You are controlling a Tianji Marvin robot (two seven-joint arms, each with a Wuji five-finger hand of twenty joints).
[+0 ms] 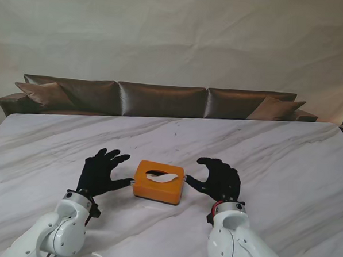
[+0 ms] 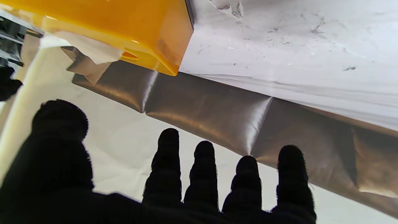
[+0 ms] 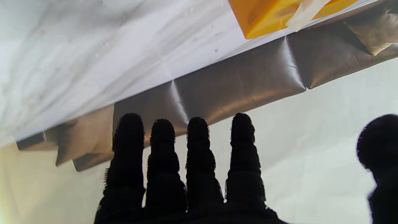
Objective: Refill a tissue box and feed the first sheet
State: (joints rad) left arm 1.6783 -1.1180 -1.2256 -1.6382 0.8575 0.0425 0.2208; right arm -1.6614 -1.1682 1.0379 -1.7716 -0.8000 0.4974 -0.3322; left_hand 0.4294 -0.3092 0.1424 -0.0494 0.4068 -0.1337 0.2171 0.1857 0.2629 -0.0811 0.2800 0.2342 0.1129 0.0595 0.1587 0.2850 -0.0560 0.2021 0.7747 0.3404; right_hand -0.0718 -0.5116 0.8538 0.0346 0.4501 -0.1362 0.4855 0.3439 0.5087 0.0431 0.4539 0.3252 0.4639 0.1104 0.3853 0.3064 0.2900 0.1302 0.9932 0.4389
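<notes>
Tissue box (image 1: 159, 182) closed, sheet (image 1: 162, 177) fed through slot (task looks complete); left hand (image 1: 100, 172) and right hand (image 1: 218, 178) splayed, empty.

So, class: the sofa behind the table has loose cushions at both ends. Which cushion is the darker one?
The left-end cushion, a darker brown; the right-end cushion is a lighter tan. Both lean on the sofa.

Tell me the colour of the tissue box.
The tissue box is orange, with a white sheet in its slot. It shows best in the stand view.
</notes>
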